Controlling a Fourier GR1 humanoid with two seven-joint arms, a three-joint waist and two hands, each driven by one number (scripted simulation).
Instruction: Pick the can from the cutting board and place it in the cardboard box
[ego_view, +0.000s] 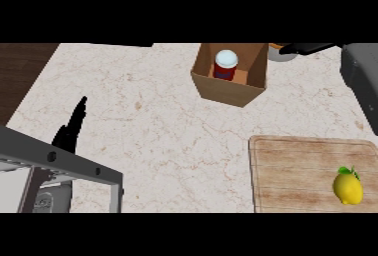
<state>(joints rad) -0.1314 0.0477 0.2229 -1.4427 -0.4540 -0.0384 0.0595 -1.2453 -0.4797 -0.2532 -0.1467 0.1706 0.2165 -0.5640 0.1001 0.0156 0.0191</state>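
The can (226, 64) stands upright inside the box (249, 89), red body and pale lid visible through the open top. The board (295, 172) carries only a lemon (348, 186) near its right edge; no can rests on it. Judged from this layout, the placement step is complete.

The left hand (71, 127) shows at the left of the view, fingers straight and pressed together, pointing up, holding nothing, resting. The right hand (303, 48) appears at the upper right, just beside the box and clear of the can; whether its fingers are spread or curled cannot be told.

Remaining work, as an estimate: withdraw the right arm from the box area
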